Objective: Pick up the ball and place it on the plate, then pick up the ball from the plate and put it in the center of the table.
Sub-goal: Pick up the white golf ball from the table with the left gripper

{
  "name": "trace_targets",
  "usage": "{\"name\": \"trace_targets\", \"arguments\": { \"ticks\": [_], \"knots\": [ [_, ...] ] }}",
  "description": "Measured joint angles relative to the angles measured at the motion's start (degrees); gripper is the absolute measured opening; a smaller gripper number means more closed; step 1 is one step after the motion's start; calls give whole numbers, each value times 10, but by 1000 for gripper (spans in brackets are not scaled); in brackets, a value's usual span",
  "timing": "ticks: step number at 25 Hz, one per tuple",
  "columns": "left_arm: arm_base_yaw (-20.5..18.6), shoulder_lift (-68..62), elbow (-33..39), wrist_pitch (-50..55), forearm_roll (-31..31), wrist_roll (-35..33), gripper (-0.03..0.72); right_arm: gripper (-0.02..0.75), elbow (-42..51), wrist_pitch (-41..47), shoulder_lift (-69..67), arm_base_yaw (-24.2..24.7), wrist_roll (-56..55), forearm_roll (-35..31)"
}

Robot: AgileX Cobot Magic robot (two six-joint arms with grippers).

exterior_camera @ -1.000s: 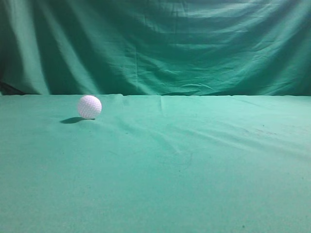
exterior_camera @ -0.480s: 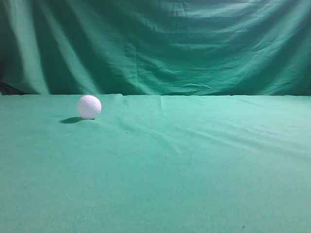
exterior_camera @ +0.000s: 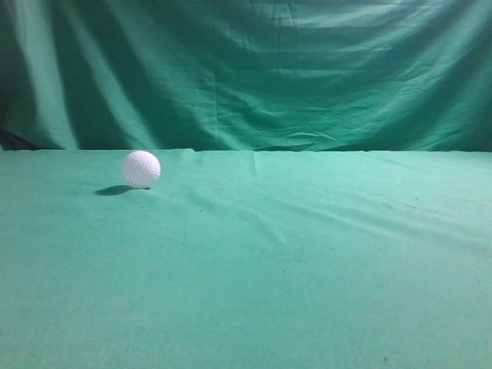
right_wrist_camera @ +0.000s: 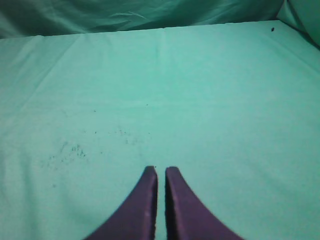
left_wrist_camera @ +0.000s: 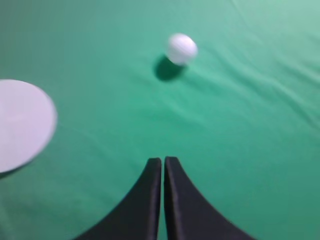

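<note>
ball [exterior_camera: 141,169] unmoved from a second ago on table [exterior_camera: 307,292], both end effectors [left_wrist_camera: 163,161] [right_wrist_camera: 161,170] pinched together, empty

Ball [exterior_camera: 141,169]: sits alone on the far left of the table [exterior_camera: 307,292], open cloth on every side, reachable from above and from either flank
Plate [left_wrist_camera: 20,125]: lies flat, well apart from the ball, to the left in the left wrist view; only low obstacle nearby
Left gripper [left_wrist_camera: 163,162]: fingers pressed together, bare cloth between tips and ball
Right gripper [right_wrist_camera: 161,171]: fingers nearly touching, only speckled cloth ahead
Backdrop [exterior_camera: 246,69]: closes off the far edge
</note>
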State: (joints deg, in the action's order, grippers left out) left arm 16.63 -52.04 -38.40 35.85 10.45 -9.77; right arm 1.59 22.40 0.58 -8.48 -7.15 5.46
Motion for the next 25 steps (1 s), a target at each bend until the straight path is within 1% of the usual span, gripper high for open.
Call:
{"name": "trace_targets", "arguments": {
  "ticks": [3, 5, 9, 11, 13, 15, 17, 19, 21, 23, 25],
  "knots": [
    [16, -73, -51, 53, 25, -29, 0, 50, 0, 0, 0, 0, 0, 0],
    [17, -123, -85, 62, 45, -57, 0, 50, 0, 0, 0, 0, 0, 0],
    [19, -216, -147, 63, 109, -138, 0, 50, 0, 0, 0, 0, 0, 0],
    [19, -260, -176, 63, 126, -155, 0, 50, 0, 0, 0, 0, 0, 0],
    [19, -303, -210, 64, 129, -160, 0, 50, 0, 0, 0, 0, 0, 0],
    [24, -348, -251, 67, 128, -163, 0, 50, 0, 0, 0, 0, 0, 0],
    [41, -386, -286, 72, 116, -163, 0, 50, 0, 0, 0, 0, 0, 0],
    [61, -424, -319, 74, 88, -155, 0, 50, 0, 0, 0, 0, 0, 0],
    [75, -459, -345, 76, 58, -129, 0, 50, 0, 0, 0, 0, 0, 0],
    [77, -492, -369, 83, 36, -105, 0, 50, 0, 0, 0, 0, 0, 0],
    [77, -515, -386, 89, 27, -95, 0, 50, 0, 0, 0, 0, 0, 0]
  ]
}}
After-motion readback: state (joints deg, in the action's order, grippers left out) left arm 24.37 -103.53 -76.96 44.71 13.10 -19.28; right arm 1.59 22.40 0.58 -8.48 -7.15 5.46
